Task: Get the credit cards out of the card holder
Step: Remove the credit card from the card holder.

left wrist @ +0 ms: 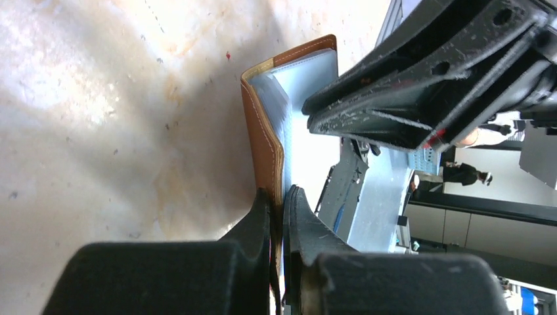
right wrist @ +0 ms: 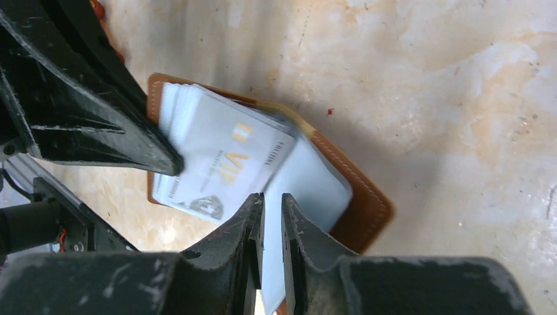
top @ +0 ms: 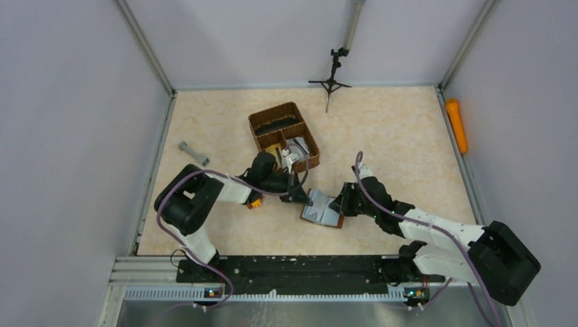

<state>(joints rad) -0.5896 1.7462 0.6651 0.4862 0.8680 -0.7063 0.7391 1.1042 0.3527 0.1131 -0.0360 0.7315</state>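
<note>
The brown card holder (top: 322, 210) is held open above the table between both arms, pale grey inside up. My left gripper (top: 300, 196) is shut on its left leather edge; the left wrist view shows that brown edge (left wrist: 263, 141) pinched between the fingertips of the left gripper (left wrist: 281, 193). A grey-silver credit card (right wrist: 220, 161) with gold VIP lettering lies on the holder's inside, slightly blurred. My right gripper (right wrist: 269, 200) hovers over the pale sleeves of the card holder (right wrist: 368, 210), its jaws a narrow gap apart with nothing visibly pinched. In the top view the right gripper (top: 341, 204) is at the holder's right edge.
A brown woven compartment basket (top: 283, 136) stands just behind the left gripper. A small grey object (top: 193, 153) lies at the left, an orange object (top: 457, 125) along the right wall, and a black tripod stand (top: 332, 78) at the back.
</note>
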